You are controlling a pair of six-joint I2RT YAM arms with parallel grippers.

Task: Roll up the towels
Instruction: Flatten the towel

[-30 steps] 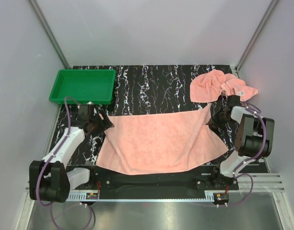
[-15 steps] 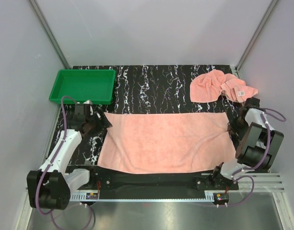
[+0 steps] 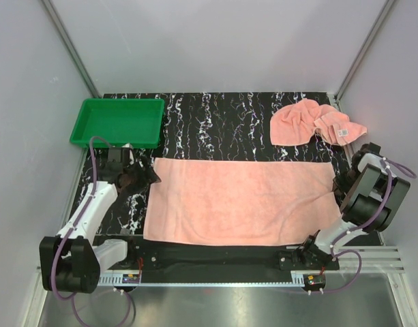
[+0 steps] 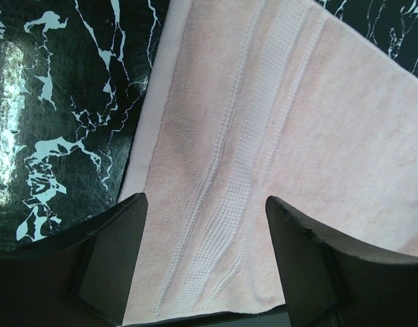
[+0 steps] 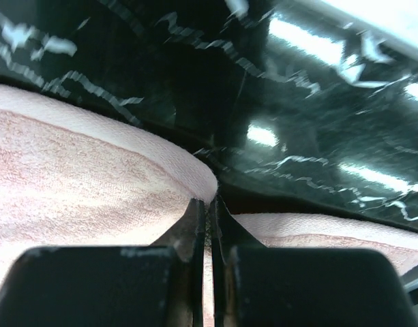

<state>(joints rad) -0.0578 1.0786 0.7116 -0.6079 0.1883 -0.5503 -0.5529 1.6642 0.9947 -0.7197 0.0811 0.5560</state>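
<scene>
Black table point(image 3: 215, 122), two towels point(image 3: 243, 201) point(image 3: 311, 122), one tray point(image 3: 120, 101)

Cloth: spread towel point(image 4: 277, 122) is soft, matt terry with a looped nap. Between the left jaws it shows a woven waffle band and raised ribs. At the right jaws, same fuzzy pile, smoother hem. Second towel point(image 3: 311, 122): same cloth, crumpled. The desk point(image 4: 58, 102) is black, white-veined, marble-look, glossy; glare beyond the right jaws. Jaws: black, matt, plastic-looking. The tray point(image 3: 116, 122) is green plastic with a slight sheen.
</scene>
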